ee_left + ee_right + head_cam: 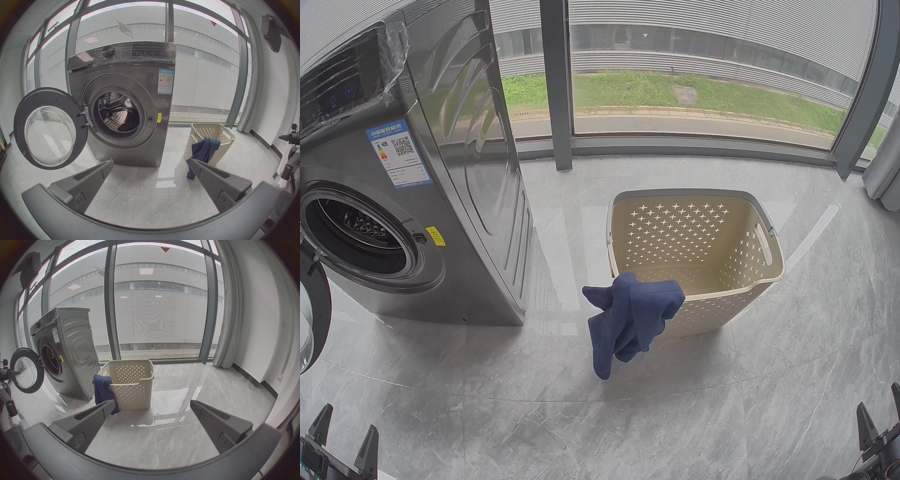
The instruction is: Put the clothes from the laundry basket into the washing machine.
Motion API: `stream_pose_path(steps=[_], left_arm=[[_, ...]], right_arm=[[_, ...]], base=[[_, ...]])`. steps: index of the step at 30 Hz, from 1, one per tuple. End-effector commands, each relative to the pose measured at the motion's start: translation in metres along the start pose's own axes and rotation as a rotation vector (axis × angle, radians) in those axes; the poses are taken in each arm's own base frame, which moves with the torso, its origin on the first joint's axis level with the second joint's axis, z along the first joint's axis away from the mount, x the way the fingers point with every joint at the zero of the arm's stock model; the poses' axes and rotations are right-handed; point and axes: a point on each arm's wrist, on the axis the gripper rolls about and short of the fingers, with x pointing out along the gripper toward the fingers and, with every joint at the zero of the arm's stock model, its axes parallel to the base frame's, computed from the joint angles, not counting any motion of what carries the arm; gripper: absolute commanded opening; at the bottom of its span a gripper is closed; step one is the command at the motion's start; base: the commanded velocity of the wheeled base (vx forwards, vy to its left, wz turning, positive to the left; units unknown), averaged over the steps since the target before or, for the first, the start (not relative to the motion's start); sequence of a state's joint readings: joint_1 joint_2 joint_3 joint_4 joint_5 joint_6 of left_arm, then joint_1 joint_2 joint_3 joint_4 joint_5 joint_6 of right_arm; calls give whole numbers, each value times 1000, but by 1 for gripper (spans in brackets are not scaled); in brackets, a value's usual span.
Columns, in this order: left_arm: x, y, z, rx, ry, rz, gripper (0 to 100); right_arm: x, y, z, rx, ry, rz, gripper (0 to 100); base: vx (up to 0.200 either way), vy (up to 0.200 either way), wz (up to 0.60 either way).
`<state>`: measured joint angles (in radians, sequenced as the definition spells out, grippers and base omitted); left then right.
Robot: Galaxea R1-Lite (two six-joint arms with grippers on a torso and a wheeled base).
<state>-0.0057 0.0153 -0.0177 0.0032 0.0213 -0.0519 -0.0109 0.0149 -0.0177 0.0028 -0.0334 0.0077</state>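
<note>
Currently the left claw [150, 164] and right claw [150, 404] gape empty, a blue garment [631, 319] draped over the laundry basket [675, 234].

Your washing machine [419, 206] stands left; the laundry basket [687, 240] sits right of it on the floor [487, 406]; a garment [631, 312] hangs over the basket's near corner.

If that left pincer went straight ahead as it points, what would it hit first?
Probably the washing machine: the open left pincer points at its front, below the open drum, with only floor between. Depth is hard to judge.
</note>
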Motion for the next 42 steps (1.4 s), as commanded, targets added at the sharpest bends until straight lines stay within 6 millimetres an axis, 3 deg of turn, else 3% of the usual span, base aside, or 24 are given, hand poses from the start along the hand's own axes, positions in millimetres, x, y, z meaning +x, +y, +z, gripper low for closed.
stream_pose_path(steps=[1,13,28,30,32,34,42], left_arm=[[0,0,-5,0,1,0,100],[0,0,-5,3,-1,0,100],[0,0,-5,4,-1,-2,100],[0,0,-5,4,-1,0,100],[0,0,-5,6,-1,-2,100],[0,0,-5,6,-1,-2,100],[0,0,-5,6,-1,-3,100]], right_arm=[[0,0,-5,0,3,0,100],[0,0,-5,0,5,-2,100],[0,1,-5,-12,-1,37,100],[-4,1,12,-8,-74,43,100],[-12,1,45,-1,-147,42,100],[-10,1,58,-1,-142,42,100],[14,3,57,-1,28,98,100]], base=[[0,0,0],[0,-200,0],[0,0,0],[0,0,0],[0,0,0],[0,0,0],[0,200,0]])
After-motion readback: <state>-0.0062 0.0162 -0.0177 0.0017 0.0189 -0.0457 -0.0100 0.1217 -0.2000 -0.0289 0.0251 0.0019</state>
